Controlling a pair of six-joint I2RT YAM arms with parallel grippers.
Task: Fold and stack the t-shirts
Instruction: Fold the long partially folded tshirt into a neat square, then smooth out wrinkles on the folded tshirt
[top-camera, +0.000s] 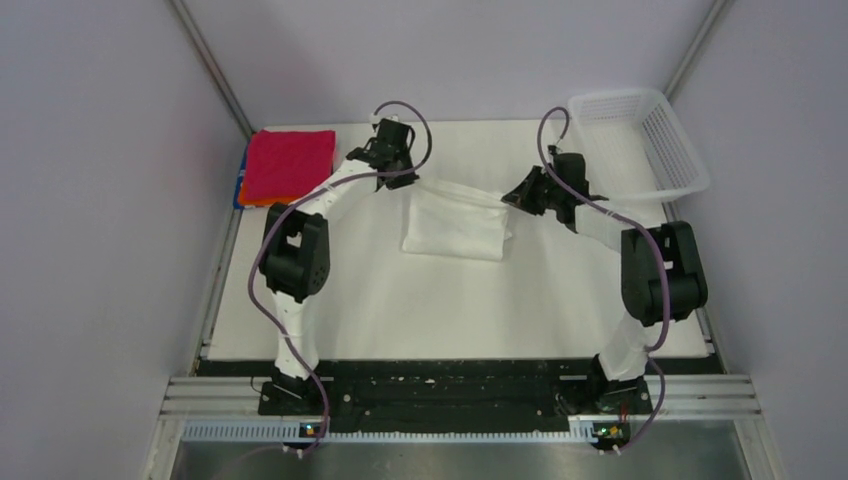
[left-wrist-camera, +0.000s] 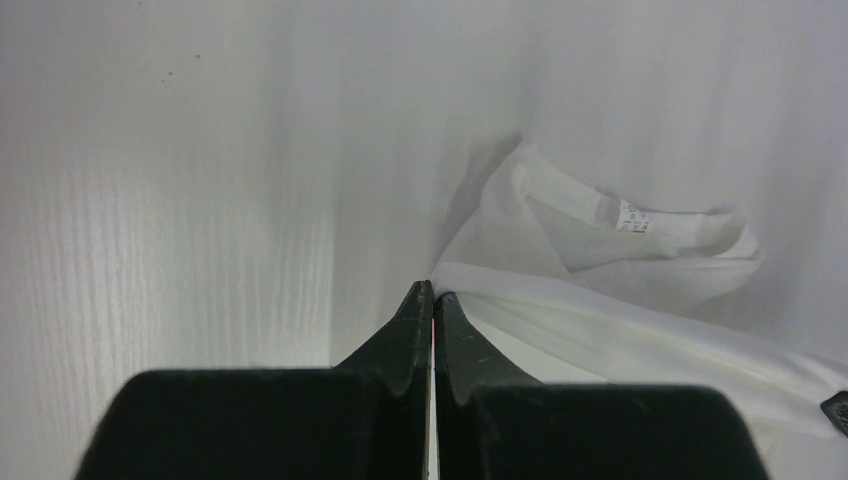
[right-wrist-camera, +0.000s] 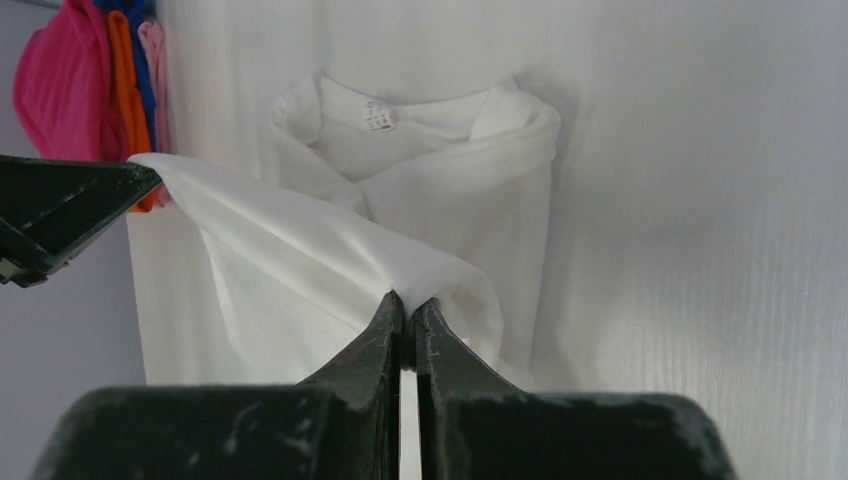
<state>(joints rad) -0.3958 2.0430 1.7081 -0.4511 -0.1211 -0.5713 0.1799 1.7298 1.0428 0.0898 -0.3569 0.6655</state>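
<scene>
The right gripper (right-wrist-camera: 405, 300) is clamped on a fold of the white t-shirt (right-wrist-camera: 440, 200), its fingers pressed together with cloth pinched at the tips. The left gripper (left-wrist-camera: 432, 292) is likewise closed on the shirt's edge. From above, both sit left of the white mesh basket (top-camera: 680, 150), the right gripper (top-camera: 510, 197) nearer it and the left gripper (top-camera: 412, 178) farther. A band of cloth is pulled taut between them, raised off the table (top-camera: 400, 310).

The rest of the white t-shirt (top-camera: 455, 230) lies in a rough rectangle under that band, left of the basket and nearer the arms' bases.

Only the wrist views show the collar: it is open and rumpled, with a small printed label (right-wrist-camera: 378, 117) inside the neckline, seen again from the left wrist (left-wrist-camera: 632, 217). The cloth looks plain white and softly creased. The top view alone shows the shirt's whole outline.

Farthest left of the basket, at the far corner, a folded crimson shirt (top-camera: 290, 163) tops a stack, with orange (top-camera: 255, 201) and blue (top-camera: 240, 185) edges showing beneath.
</scene>
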